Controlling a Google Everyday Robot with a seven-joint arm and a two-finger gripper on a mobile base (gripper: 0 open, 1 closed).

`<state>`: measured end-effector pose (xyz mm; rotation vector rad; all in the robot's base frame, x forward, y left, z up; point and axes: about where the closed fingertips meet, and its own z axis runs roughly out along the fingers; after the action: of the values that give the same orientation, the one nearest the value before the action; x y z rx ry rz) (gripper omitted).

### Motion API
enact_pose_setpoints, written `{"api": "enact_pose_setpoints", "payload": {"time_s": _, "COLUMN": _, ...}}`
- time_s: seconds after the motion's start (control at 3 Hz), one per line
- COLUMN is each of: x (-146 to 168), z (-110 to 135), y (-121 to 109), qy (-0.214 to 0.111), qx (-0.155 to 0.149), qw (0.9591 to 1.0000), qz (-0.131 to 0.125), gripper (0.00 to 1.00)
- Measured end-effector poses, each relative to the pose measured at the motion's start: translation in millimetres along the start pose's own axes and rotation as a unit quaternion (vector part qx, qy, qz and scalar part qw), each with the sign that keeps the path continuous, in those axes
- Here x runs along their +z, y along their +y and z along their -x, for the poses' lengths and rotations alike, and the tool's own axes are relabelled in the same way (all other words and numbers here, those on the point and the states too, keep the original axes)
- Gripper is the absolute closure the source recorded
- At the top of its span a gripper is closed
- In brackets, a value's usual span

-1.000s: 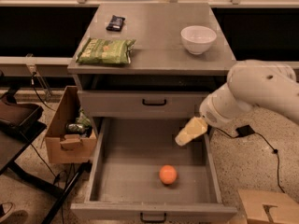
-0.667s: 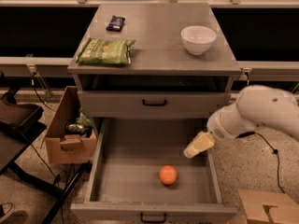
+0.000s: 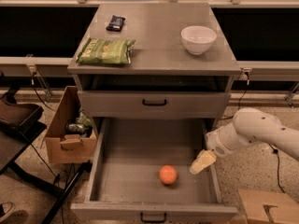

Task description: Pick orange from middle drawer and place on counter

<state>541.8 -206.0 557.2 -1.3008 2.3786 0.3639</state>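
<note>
The orange (image 3: 168, 174) lies on the grey floor of the open middle drawer (image 3: 140, 157), towards its front right. My gripper (image 3: 202, 162) hangs over the drawer's right side, just right of the orange and a little above it, apart from it. The white arm (image 3: 257, 132) reaches in from the right. The grey counter (image 3: 154, 36) tops the cabinet.
On the counter lie a green chip bag (image 3: 105, 51), a dark snack bar (image 3: 116, 22) and a white bowl (image 3: 198, 39). A shut drawer front with black handle (image 3: 154, 103) sits above. A cardboard box (image 3: 67, 129) stands left, another (image 3: 268, 206) at bottom right.
My gripper and arm have moved down and slightly right, lowering towards the drawer's right side near the orange. The orange has not moved.
</note>
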Motion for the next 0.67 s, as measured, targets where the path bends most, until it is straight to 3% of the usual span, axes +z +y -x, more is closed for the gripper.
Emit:
{"api": "enact_pose_setpoints", "payload": {"time_s": 0.33, "x": 0.0, "z": 0.0, "y": 0.0, "qy": 0.000, "qx": 0.000, "qw": 1.0000, "qz": 0.000, "gripper": 0.00}}
{"api": "enact_pose_setpoints", "payload": {"time_s": 0.67, "x": 31.7, "z": -3.4, "y": 0.6, "qy": -0.013, "qx": -0.025, "qw": 0.9996, "qz": 0.006, "gripper": 0.00}}
